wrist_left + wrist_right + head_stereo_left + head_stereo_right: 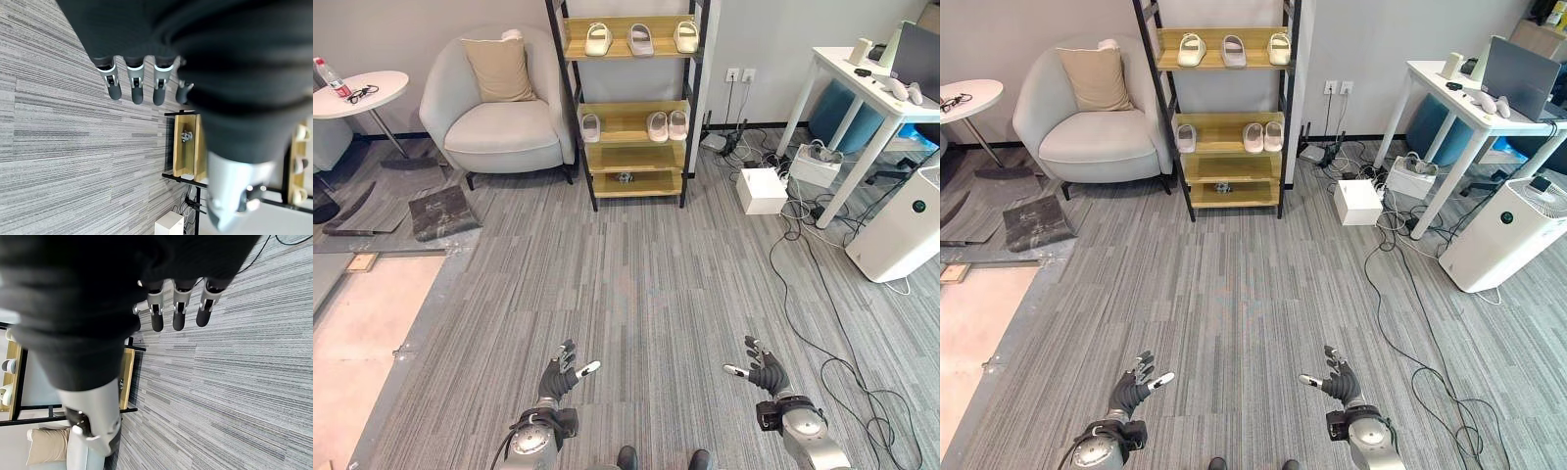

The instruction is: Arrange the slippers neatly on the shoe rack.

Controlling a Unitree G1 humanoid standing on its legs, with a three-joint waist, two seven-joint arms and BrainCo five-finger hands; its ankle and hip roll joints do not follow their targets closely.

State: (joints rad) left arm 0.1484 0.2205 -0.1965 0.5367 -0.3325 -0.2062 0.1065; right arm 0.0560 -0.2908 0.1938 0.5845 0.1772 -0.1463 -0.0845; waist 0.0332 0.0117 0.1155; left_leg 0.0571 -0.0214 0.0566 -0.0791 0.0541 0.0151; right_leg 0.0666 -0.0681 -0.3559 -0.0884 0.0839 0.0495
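Both hands empty, slippers already shelved

Left hand (560,376) at seven o'clock and right hand (763,371) at five hover over the carpet (646,284), fingers spread and holding nothing. Far off at twelve, the shoe rack (628,103) carries the slippers (640,39): three on top, three below, probably left for tidying. No writing is legible.

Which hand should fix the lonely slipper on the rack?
Probably left. The lone slipper sits at the left end of the rack. The left hand and right hand are open, empty and far away.
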